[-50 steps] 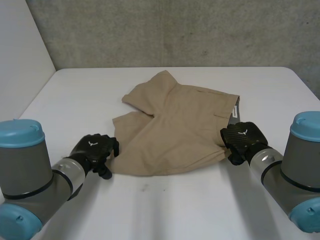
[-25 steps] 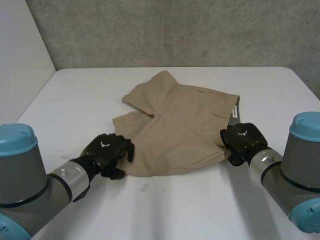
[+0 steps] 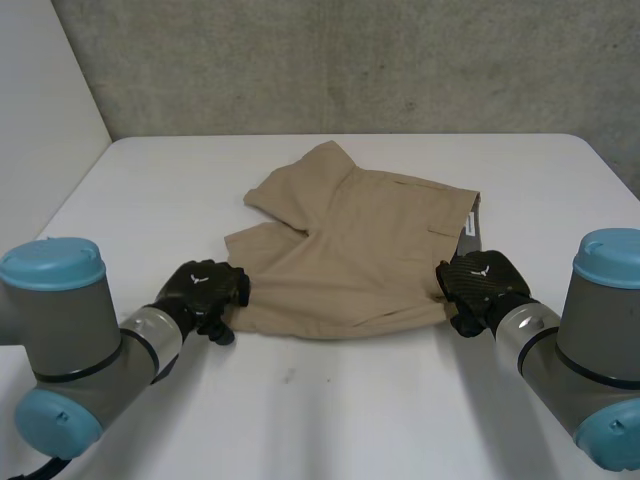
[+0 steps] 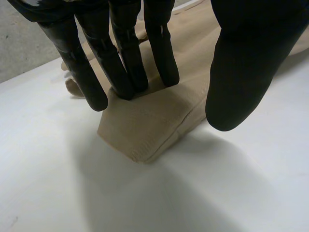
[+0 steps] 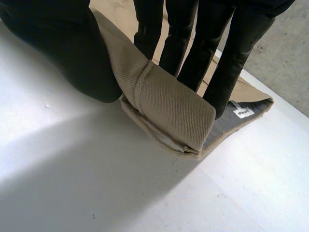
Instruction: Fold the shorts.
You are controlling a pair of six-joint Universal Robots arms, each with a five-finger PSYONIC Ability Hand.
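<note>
Currently the right hand (image 3: 482, 280) pinches the shorts (image 3: 350, 250) at a waistband corner; the left hand (image 3: 203, 288) presses straight fingers (image 4: 126, 63) onto a leg corner.

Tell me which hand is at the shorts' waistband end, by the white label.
The right hand, pinching the waistband corner of the shorts beside the white label; the left hand rests on a leg-hem corner.

White table (image 3: 330, 410) takes up most of the scene, with one small dark speck (image 3: 290, 377) near its front middle. A rough grey concrete wall (image 3: 350, 60) runs behind the far edge. A plain white wall (image 3: 40, 120) stands at the left side.
</note>
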